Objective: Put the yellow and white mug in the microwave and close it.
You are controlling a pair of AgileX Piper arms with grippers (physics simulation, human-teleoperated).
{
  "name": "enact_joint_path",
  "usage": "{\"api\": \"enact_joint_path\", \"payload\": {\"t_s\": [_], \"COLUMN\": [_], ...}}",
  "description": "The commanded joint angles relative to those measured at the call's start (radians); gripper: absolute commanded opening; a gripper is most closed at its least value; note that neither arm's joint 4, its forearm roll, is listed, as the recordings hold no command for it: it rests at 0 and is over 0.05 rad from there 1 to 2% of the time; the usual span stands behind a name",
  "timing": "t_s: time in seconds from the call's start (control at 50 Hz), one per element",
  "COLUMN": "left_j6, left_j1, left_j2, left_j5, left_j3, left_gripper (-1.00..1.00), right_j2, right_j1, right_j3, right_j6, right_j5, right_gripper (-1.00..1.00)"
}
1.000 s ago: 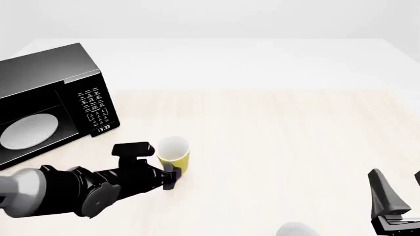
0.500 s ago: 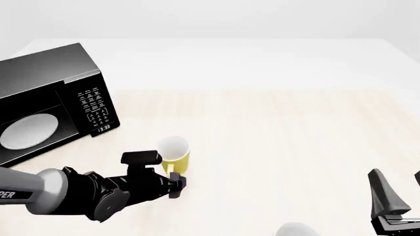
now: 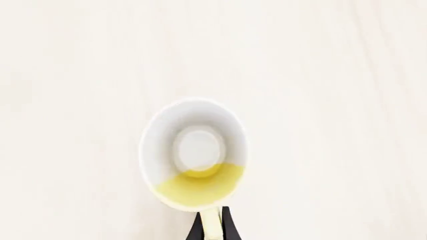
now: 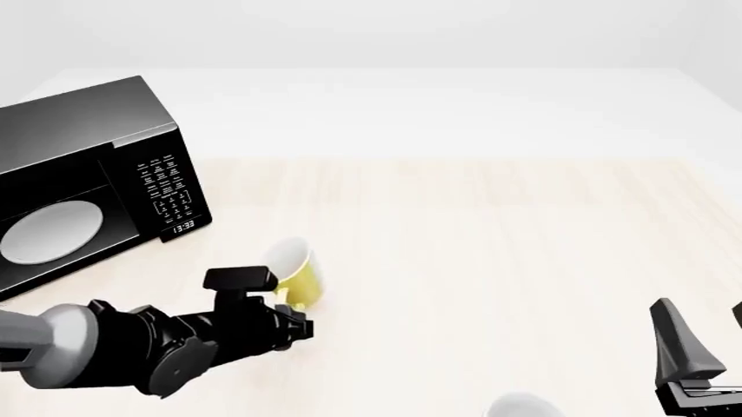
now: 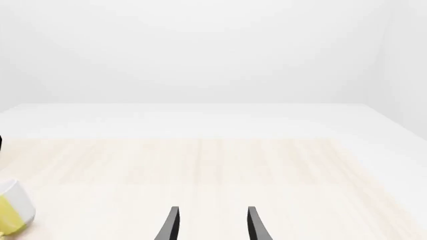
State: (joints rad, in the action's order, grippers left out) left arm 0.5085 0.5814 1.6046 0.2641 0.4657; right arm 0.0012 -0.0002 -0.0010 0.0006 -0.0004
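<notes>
Left gripper [image 3: 212, 231] pinching the yellow loop handle of the tilted yellow-and-white ceramic mug [image 4: 292, 271], apparently for carrying toward the open black microwave [image 4: 93, 187].

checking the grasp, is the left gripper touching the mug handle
Touching. The left wrist view shows the left gripper with both dark fingertips pressed against the sides of the mug handle, no gap visible.

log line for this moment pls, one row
left gripper: shut on handle of yellow and white mug | mug: tilted, mouth toward microwave | microwave: open, plate bare | right gripper: open, idle
</notes>
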Motion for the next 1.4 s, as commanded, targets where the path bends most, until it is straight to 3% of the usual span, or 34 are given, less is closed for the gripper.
{"api": "enact_joint_path", "payload": {"t_s": [0.02,0.4,0.52,0.78,1.12,1.4], "left_j6": [-0.033,-0.109,-0.185,-0.246,-0.292,-0.327], "left_j1": [-0.038,-0.113,-0.213,-0.352,-0.569,-0.686], "left_j2": [-0.122,-0.318,-0.404,-0.506,-0.468,-0.419], "left_j5": [-0.049,-0.132,-0.164,-0.201,-0.184,-0.152], "left_j3": [-0.04,-0.068,-0.077,-0.098,-0.11,-0.111], "left_gripper": [-1.0,-1.0,-1.0,-1.0,-1.0,-1.0], "right_j2": [-0.001,-0.001,-0.001,-0.001,-0.001,-0.001], "right_j1": [0.0,0.0,0.0,0.0,0.0,0.0], "right_j3": [0.001,0.001,0.001,0.001,0.001,0.001], "right_j6": [-0.001,-0.001,-0.001,-0.001,-0.001,-0.001], "right_j5": [0.0,0.0,0.0,0.0,0.0,0.0], "right_gripper": [1.0,1.0,1.0,1.0,1.0,1.0]}}
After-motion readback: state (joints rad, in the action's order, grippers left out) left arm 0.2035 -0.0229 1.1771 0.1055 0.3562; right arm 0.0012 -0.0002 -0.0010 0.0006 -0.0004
